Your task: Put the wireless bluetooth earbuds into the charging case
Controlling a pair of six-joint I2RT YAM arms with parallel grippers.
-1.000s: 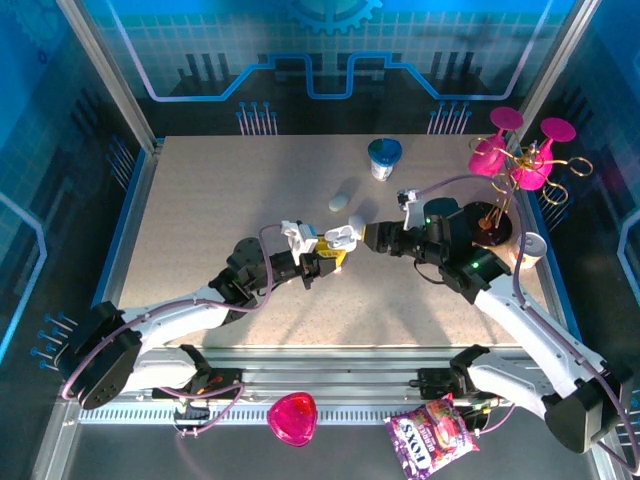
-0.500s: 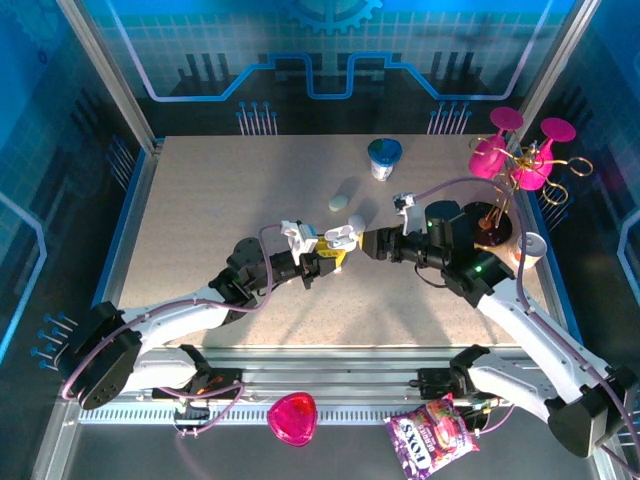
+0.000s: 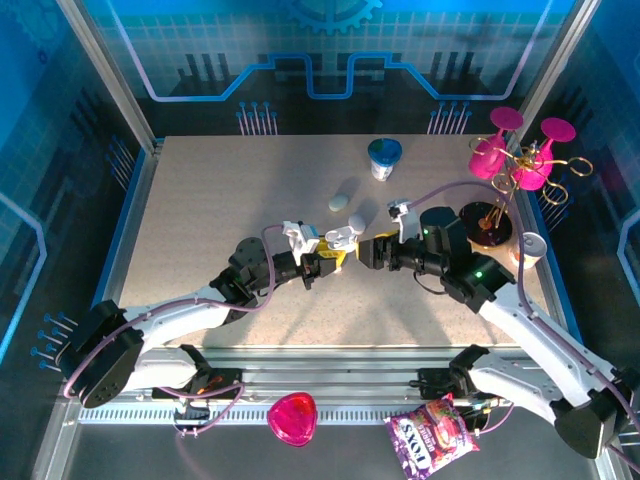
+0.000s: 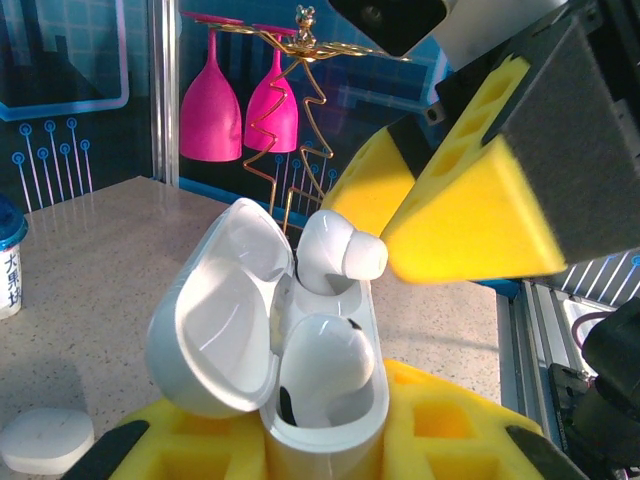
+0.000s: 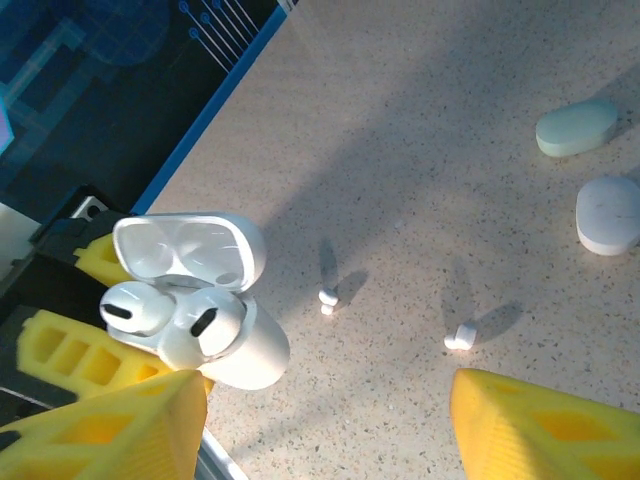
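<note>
On the left, the left gripper (image 3: 336,257) is clenched around the base of the open charging case (image 4: 335,450). It holds the case upright off the table with the lid (image 4: 215,320) tipped back, which I take to be a way of presenting the sockets to the other arm. Both wireless earbuds are at the case. The lower earbud (image 4: 320,365) sits well down in its socket, while the upper earbud (image 4: 335,250) stands proud, its rounded head clear of the rim, so it looks only partly seated. Just to its right, the right gripper (image 3: 368,250) has its yellow fingers (image 5: 120,425) spread with nothing between them. One fingertip is right against the raised bud's head, placed as if to nudge it home rather than carry it. On the tabletop (image 5: 420,60) beyond lie two tiny white pieces (image 5: 327,299), too small to identify, and two closed oval cases (image 5: 577,128). At the far right is a wire rack of pink glasses (image 3: 520,155), well clear of the work.
</note>
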